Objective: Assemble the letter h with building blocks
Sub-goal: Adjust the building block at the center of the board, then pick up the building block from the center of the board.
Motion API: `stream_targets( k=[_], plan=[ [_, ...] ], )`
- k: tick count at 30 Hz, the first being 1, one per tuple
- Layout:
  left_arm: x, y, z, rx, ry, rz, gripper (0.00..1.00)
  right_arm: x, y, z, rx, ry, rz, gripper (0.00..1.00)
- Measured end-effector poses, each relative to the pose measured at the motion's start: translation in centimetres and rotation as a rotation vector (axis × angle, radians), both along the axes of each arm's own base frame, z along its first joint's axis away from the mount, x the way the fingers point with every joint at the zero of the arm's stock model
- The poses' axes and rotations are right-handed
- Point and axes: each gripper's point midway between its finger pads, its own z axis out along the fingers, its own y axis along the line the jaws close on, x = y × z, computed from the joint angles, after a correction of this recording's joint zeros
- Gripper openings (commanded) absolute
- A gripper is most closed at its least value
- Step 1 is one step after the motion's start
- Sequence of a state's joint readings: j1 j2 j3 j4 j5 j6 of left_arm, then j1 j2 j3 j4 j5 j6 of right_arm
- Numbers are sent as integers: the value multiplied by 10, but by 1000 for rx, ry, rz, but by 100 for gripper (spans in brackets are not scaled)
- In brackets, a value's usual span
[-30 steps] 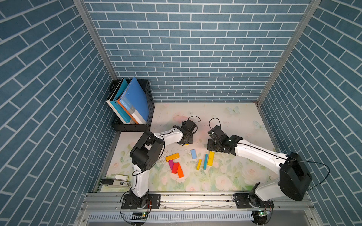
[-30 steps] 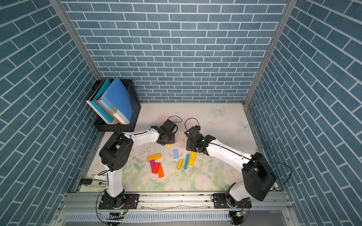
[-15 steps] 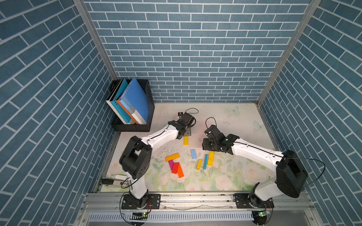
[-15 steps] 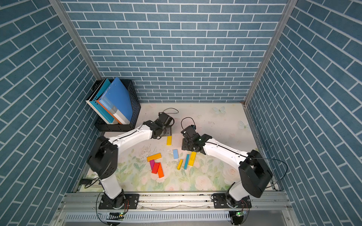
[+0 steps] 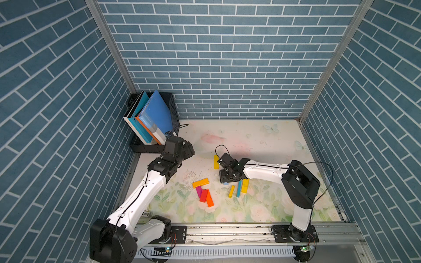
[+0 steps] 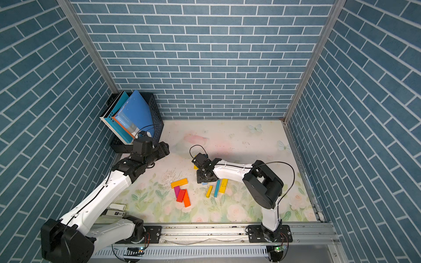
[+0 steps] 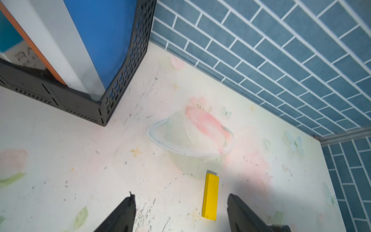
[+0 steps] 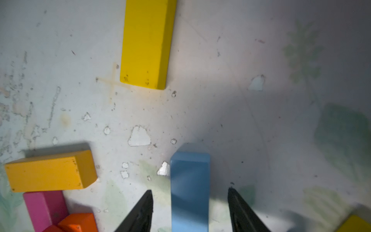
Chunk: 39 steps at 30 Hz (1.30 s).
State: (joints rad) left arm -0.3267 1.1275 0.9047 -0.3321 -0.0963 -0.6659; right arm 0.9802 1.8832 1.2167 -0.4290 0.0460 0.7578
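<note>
The left end effector (image 7: 180, 197) hangs above the tabletop (image 7: 60, 160) near the black file rack (image 7: 124, 80). Its jaws are spread and empty, and a lone yellow block (image 7: 210, 197) lies flat below it. The right end effector (image 8: 189, 191) sits low over the light blue block (image 8: 189, 176), with its jaws apart on either side, a gap at each face, gripping nothing. In a top view, the other building blocks (image 5: 203, 195) lie flat in two loose clusters, one to each side of that end effector.

Top views look steeply down; both close wrist views share a yellow block (image 7: 210, 197).
</note>
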Motion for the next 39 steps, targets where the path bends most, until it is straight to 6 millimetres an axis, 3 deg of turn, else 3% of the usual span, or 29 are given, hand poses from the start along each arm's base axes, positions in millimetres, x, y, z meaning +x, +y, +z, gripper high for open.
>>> stream_targets(
  k=[4, 9, 16, 20, 25, 31, 39],
  plan=[
    [-1, -6, -3, -25, 6, -28, 76, -4, -5, -3, -34, 1, 3, 60],
    [-1, -13, -5, -59, 10, -49, 75, -2, -28, -7, -120, -15, -26, 59],
    [2, -15, -12, -63, 27, -53, 75, 23, -58, 8, -164, -52, -115, 61],
    [3, -16, -17, -58, 40, -53, 75, 28, -51, 15, -131, -66, -140, 78],
    [6, -19, -35, -48, 90, -65, 76, 32, -40, 19, -55, -59, -206, 87],
    [6, -23, -43, -43, 117, -91, 77, 41, -28, 12, -34, -35, -281, 85],
    [5, -28, -60, -22, 158, -127, 75, 35, -34, -5, -68, 11, -333, 76]
  ],
)
